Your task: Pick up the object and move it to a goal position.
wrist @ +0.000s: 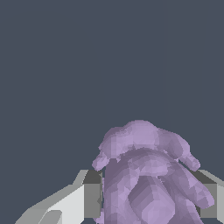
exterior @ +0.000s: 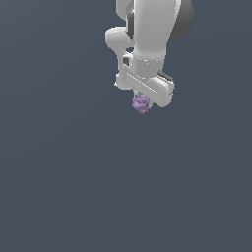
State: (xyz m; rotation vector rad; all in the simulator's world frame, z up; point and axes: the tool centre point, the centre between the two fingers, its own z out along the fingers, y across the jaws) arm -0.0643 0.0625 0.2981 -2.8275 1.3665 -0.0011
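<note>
Arm: white robot arm (exterior: 147, 29) reaching down against a plain dark grey-blue background.
Gripper: gripper (exterior: 142, 102) closed on the object.
Object: small pale-purple lumpy cluster (exterior: 141, 104), poking out just below the gripper.
Exterior view only: arm and gripper body.
Wrist view only: fingers (wrist: 89, 194) pressed against both sides of the cluster (wrist: 146, 175).

I see my glossy white rounded arm (exterior: 147, 29) with a dark grey joint cap, ending in a boxy white gripper (exterior: 143, 101) whose pale fingers (wrist: 72, 201) carry dark grey pads.
</note>
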